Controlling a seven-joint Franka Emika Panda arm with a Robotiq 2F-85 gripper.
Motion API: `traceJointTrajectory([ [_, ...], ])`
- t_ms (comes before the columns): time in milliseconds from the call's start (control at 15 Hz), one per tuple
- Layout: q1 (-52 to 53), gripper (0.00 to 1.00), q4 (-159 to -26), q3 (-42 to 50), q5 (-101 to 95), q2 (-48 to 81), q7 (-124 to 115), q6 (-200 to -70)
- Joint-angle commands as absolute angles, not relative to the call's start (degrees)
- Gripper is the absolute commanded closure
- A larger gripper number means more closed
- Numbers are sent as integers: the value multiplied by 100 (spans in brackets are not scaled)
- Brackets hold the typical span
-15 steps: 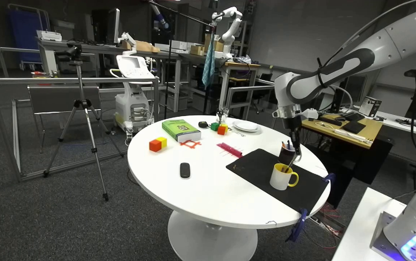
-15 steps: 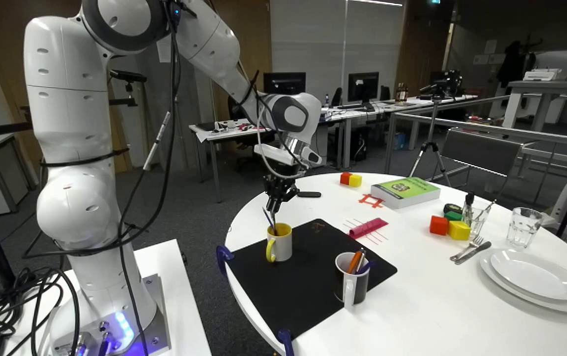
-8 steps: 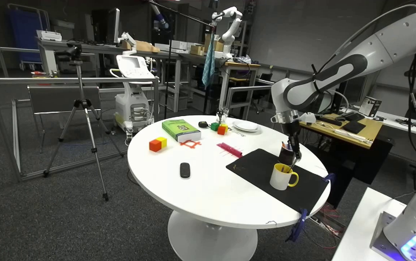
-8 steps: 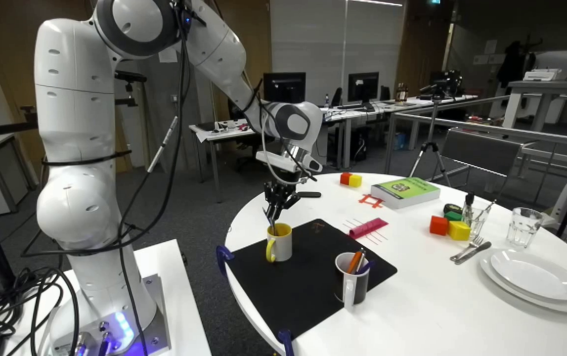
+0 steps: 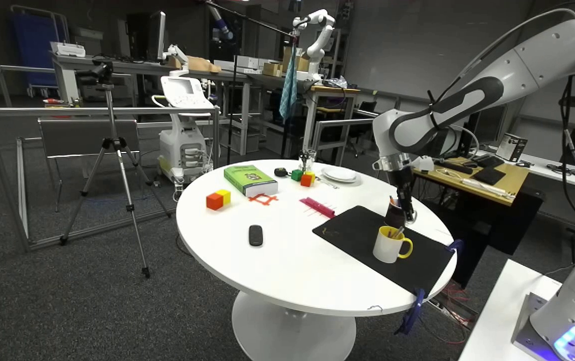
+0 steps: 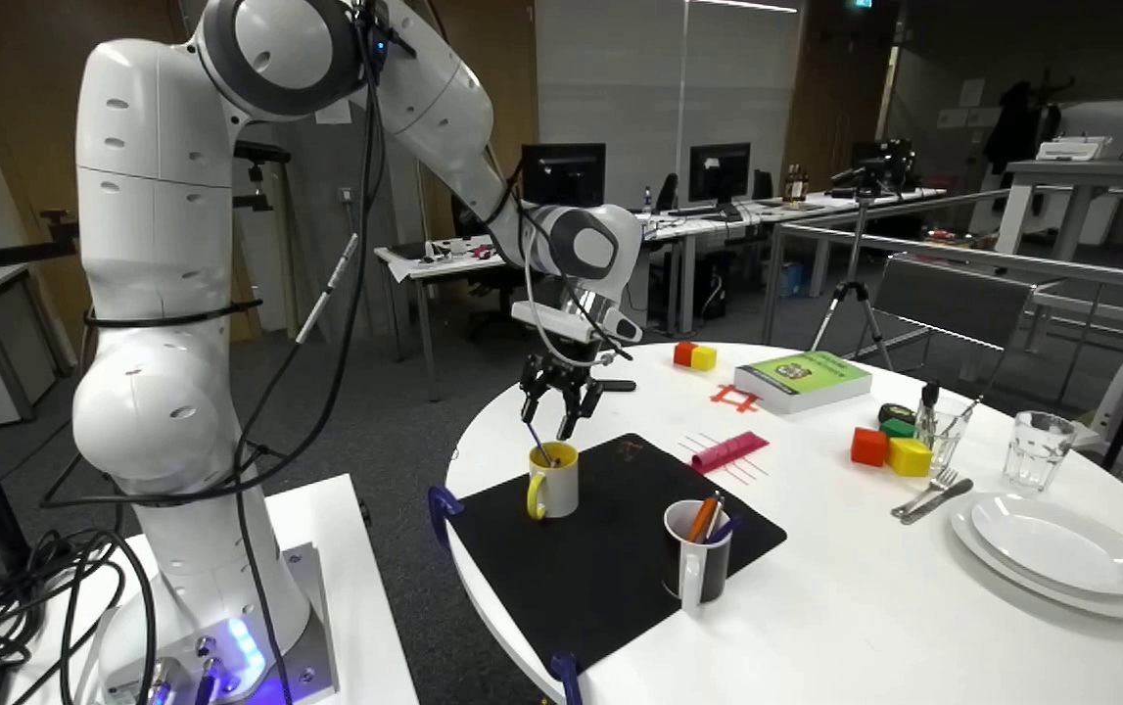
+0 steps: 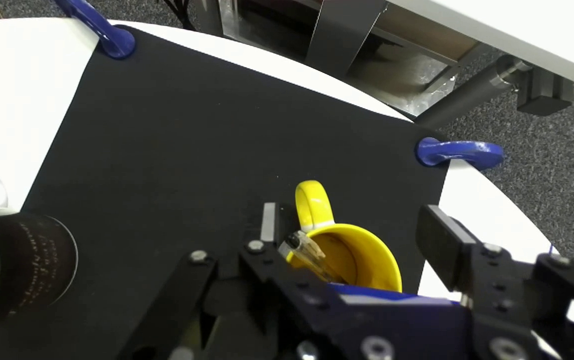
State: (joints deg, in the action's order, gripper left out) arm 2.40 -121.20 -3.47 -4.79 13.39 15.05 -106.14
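Observation:
A white mug [image 6: 561, 490] with a yellow inside and handle stands upright on a black mat [image 6: 581, 568]. My gripper [image 7: 353, 225] is just above the mug, its fingers spread wide with nothing held between them. Inside the mug a clear pen [image 7: 312, 252] leans on the rim close to one finger; whether they touch I cannot tell. A blue pen [image 7: 377, 291] also stands in it, partly hidden by the gripper in the wrist view. Farther along the mat is a dark mug [image 6: 713, 568] with several pens, among them an orange pen [image 6: 700, 521].
Blue clamps [image 7: 459, 152] pin the mat at the table edge. Elsewhere on the round white table [image 5: 287, 265] are a green book [image 5: 251, 180], coloured blocks [image 5: 218, 199], a pink roll [image 6: 729, 450], plates [image 6: 1060, 548], cutlery [image 6: 933, 494], a glass [image 6: 1038, 450] and a dark oblong object [image 5: 255, 235].
The gripper came down a little over the yellow-and-white mug, then its fingers spread apart. The clear pen that was between them has been let go and now rests lower in the mug.

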Motion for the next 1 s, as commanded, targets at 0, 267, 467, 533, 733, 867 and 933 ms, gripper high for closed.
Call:
traceJointTrajectory([
  [0,238,0,-12051,-342,-582,1207,1414,-10526],
  [267,178,0,-12117,-274,-521,1025,1280,-10806],
  [467,91,0,-12076,-166,-469,969,1183,-11009],
  [533,57,0,-12054,-127,-459,957,1183,-11050],
  [733,-84,0,-12052,18,-429,920,1242,-11321],
  [867,-186,0,-12123,104,-443,881,1314,-11647],
  [933,-240,0,-12178,147,-457,850,1354,-11827],
])
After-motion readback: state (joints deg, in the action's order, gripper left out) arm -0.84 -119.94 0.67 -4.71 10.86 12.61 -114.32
